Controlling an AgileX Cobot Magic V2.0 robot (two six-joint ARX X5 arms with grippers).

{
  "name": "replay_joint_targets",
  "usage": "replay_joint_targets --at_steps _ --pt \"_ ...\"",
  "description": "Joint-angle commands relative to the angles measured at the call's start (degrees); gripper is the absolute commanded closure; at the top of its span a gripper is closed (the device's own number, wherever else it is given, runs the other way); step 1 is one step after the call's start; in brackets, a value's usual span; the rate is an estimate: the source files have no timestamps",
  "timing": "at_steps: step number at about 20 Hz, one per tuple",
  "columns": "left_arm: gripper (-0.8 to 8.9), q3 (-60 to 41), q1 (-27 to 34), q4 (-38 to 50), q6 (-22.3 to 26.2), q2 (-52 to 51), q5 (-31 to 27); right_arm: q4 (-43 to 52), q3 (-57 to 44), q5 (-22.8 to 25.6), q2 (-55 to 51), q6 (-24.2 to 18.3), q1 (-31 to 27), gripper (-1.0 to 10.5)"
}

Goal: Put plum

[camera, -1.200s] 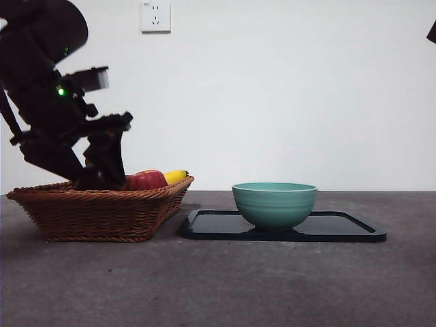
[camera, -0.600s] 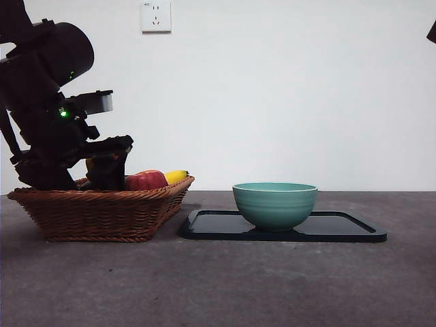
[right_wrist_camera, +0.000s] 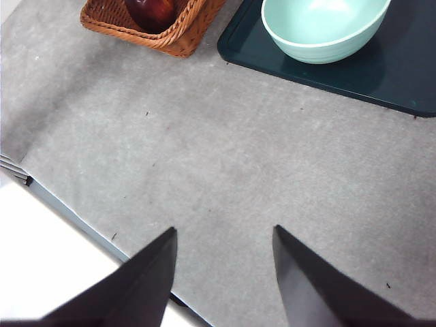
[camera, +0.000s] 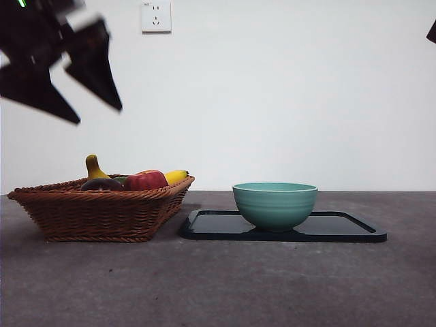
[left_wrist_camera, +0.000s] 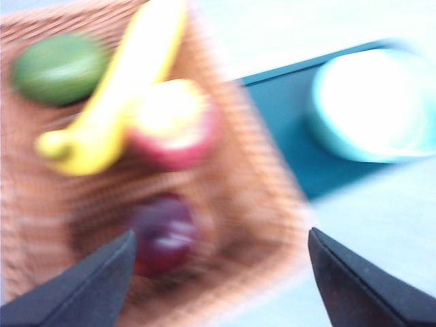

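Your left gripper (camera: 92, 102) hangs high above the basket (camera: 102, 208), jaws spread apart, holding nothing. The plum (left_wrist_camera: 163, 234) lies in the basket well below it, beside the apple (left_wrist_camera: 174, 126). Count: one plum, one apple, one banana (left_wrist_camera: 119, 102), one green fruit (left_wrist_camera: 58, 67), one bowl (camera: 274, 203), one tray (camera: 340, 228). Right gripper (right_wrist_camera: 221, 272) waits over bare table (right_wrist_camera: 225, 163), jaws parted. No readable writing.

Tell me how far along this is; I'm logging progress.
Done: the plum lies in the wicker basket beside the apple. In hand: nothing; the left claw hangs open and empty above the basket. Left: seemingly nothing. The right claw waits.
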Motion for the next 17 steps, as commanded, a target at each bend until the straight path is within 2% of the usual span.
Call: replay_joint_targets --at_steps 1,3,6,11,17 --pt "4.09 0.81 -0.26 -4.20 -0.92 -5.27 5.64 0.55 0.28 0.00 0.17 0.37 0.31 7.2" --pt "4.09 0.81 -0.26 -9.38 -0.90 -10.49 12.17 0.55 0.28 0.00 0.17 0.37 0.31 7.2" --pt "4.09 0.81 -0.26 -16.46 -0.39 -15.21 16.68 0.55 0.28 0.00 0.17 0.37 0.31 7.2" --pt "4.09 0.81 -0.26 -26.75 2.80 -18.53 16.79 0.55 0.28 0.00 0.17 0.39 0.31 7.2" --pt "4.09 0.81 -0.26 -27.32 2.97 -18.51 16.79 0.52 0.28 0.00 0.24 1.03 0.31 7.2"
